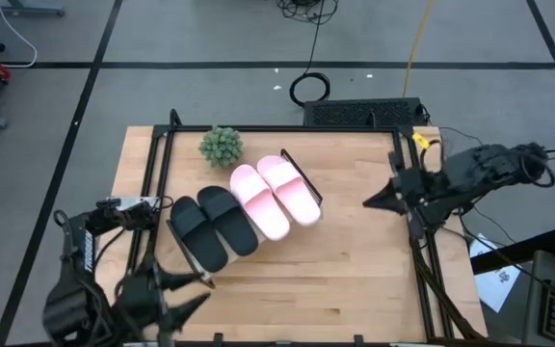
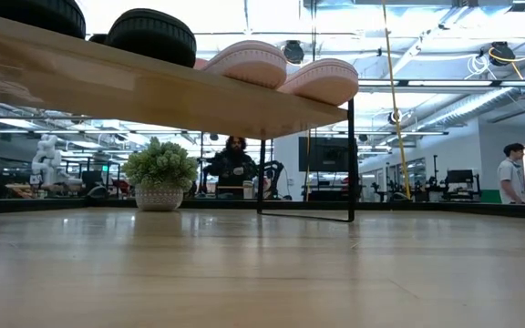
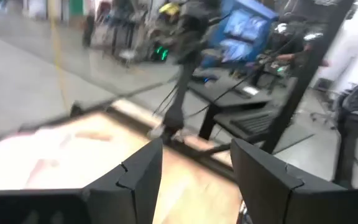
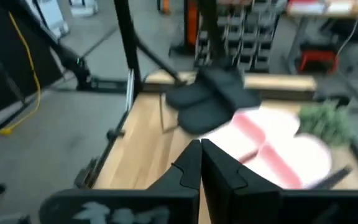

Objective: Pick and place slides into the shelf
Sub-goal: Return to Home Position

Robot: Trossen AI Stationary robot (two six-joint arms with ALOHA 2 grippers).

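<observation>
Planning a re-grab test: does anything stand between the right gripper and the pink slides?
Nothing visible does. Only bare tabletop lies between the right gripper and the pink slides on the shelf.

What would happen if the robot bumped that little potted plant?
The potted plant would probably skid rather than tip: its white pot looks low and wide. It likely feels light, being small beside the pink slides. The pot could be breakable; I cannot tell its material.
</observation>
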